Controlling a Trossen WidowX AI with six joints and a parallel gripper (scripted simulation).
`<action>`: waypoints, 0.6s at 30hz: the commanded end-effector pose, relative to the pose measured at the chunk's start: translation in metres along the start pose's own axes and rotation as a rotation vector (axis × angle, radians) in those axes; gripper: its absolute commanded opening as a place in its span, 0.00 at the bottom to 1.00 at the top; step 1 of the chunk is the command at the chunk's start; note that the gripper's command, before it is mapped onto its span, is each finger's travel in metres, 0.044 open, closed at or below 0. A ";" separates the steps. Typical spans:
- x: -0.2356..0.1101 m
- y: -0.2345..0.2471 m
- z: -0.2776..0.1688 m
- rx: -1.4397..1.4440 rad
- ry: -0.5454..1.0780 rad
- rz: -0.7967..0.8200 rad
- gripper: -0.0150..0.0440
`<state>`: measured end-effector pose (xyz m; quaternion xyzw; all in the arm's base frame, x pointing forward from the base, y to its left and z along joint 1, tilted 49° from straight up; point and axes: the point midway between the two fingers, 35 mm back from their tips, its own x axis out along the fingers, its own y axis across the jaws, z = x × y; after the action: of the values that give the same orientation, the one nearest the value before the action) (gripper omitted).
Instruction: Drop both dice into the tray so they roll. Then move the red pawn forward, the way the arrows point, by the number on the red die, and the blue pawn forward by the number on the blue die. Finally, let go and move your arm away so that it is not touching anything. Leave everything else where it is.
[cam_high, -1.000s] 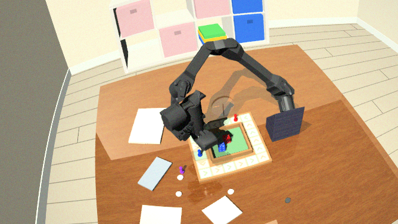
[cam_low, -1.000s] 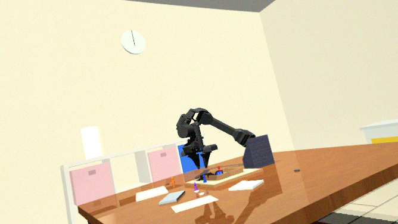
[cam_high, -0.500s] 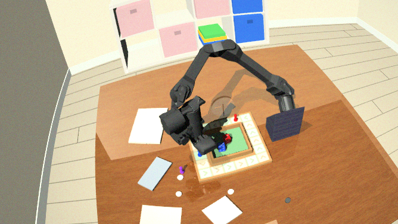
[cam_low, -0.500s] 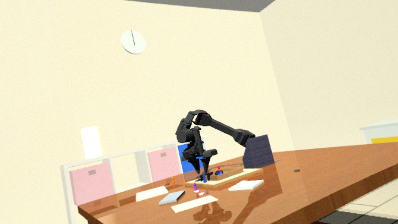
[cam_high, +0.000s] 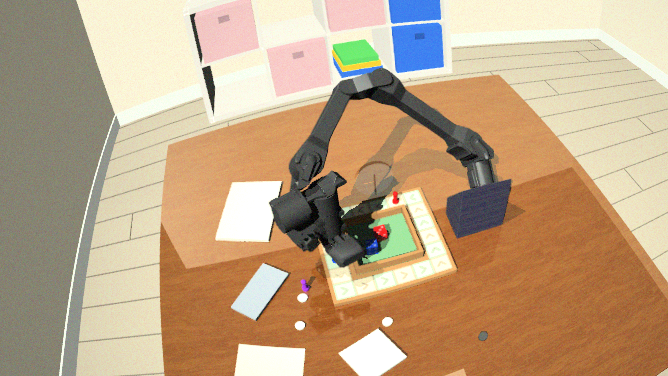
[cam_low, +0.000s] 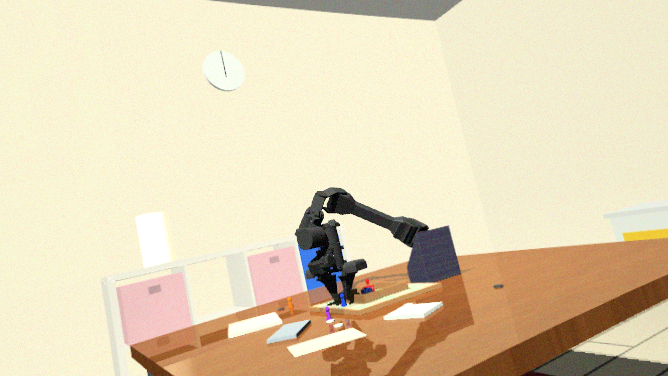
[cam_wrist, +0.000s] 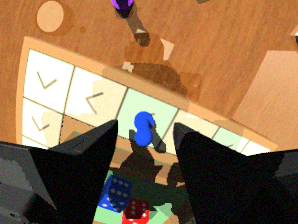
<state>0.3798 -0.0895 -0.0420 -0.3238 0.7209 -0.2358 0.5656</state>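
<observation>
The blue pawn (cam_wrist: 144, 128) (cam_low: 343, 299) stands on a left-side square of the arrow board (cam_high: 440, 261) (cam_wrist: 47, 83). My gripper (cam_wrist: 145, 127) (cam_high: 345, 256) (cam_low: 342, 298) is open, low over the board, with one finger on each side of the blue pawn; in the top view it hides the pawn. I cannot tell whether the fingers touch it. The red die (cam_high: 381, 231) (cam_wrist: 135, 215) and the blue die (cam_high: 371, 246) (cam_wrist: 119, 192) lie in the green tray (cam_high: 418, 235). The red pawn (cam_high: 395, 196) stands on the board's far side.
A purple pawn (cam_high: 304, 285) and white discs (cam_high: 302, 298) lie off the board's near-left corner. A dark blue box (cam_high: 480, 207) stands right of the board. White sheets (cam_high: 250, 210) and a grey card (cam_high: 260, 291) lie around. A shelf (cam_high: 320, 45) stands behind the table.
</observation>
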 end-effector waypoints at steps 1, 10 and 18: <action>0.008 0.002 -0.003 -0.013 0.009 -0.004 0.59; 0.008 0.002 -0.003 -0.013 0.009 -0.004 0.30; 0.000 0.002 -0.001 -0.013 0.007 -0.003 0.25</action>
<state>0.3763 -0.0932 -0.0463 -0.3261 0.7240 -0.2340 0.5610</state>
